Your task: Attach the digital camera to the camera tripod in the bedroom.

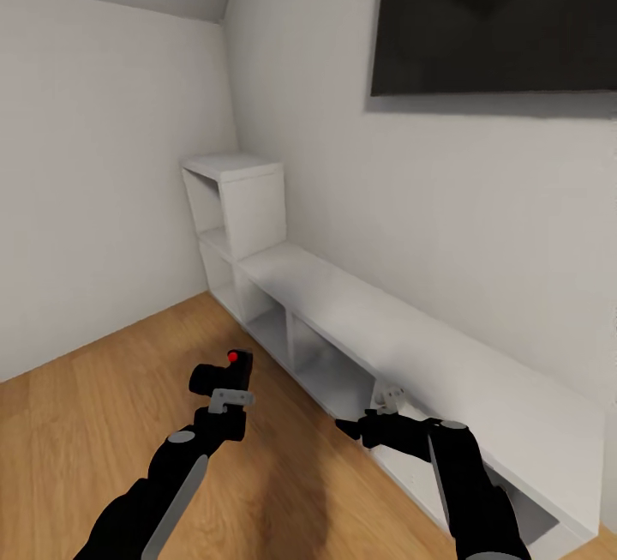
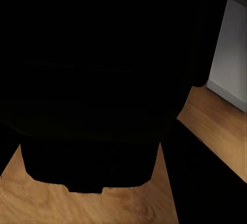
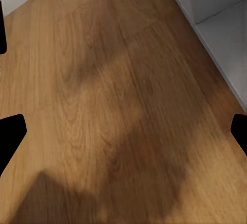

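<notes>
Left tool clenched on camera, lower centre of frame, above floor. Right tool lower right by shelf, fingers spread, holding nothing.

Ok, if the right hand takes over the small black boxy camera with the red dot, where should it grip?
Probably the camera's upper body, from the robot's right: the left hand clamps it from below and the lens juts leftward.
</notes>
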### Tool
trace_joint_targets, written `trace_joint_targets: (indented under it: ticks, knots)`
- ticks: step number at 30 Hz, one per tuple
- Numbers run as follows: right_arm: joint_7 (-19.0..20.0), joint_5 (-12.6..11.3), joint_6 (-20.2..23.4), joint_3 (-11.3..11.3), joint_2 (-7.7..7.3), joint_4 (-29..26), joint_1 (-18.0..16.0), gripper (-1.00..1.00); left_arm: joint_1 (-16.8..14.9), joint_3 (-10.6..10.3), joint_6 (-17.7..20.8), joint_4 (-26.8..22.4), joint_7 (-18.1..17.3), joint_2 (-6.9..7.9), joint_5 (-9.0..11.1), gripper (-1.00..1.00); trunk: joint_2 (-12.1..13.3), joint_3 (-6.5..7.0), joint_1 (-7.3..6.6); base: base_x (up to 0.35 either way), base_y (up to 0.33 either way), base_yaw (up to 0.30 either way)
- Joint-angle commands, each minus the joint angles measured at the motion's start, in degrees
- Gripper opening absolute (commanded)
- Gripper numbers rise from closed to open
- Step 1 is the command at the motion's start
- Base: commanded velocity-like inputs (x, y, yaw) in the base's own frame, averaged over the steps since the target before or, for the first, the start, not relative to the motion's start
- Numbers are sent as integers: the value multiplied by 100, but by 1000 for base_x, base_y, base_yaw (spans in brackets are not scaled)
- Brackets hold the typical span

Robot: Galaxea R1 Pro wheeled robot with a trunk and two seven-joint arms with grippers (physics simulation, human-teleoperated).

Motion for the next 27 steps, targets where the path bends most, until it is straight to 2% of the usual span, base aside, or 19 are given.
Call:
trace_joint_targets:
  ticks: [1,10,19,21,22,27]
  knots:
    - [51,42,27,-21,8,-11,-5,100,-4,-16,21,-7,42,6,49,-100,-1,17,-3,0,0,0]
    - [244,41,39,-21,8,-96,-5,100,-4,-15,21,-6,42,6,49,-100,11,217,-27,0,0,0]
    - [1181,41,146,-29,8,-556,26,100,-4,-15,23,-5,42,6,49,-100,23,416,-50,0,0,0]
    - [1286,41,176,-29,8,-650,46,100,-4,-15,21,-5,42,6,49,-100,26,460,-55,0,0,0]
    - [1419,43,285,-31,8,-793,73,100,-4,-16,21,-5,42,6,49,-100,27,482,-58,0,0,0]
    - [1592,53,589,-37,8,-968,96,100,-4,-15,20,-5,42,6,49,-100,34,593,-71,0,0,0]
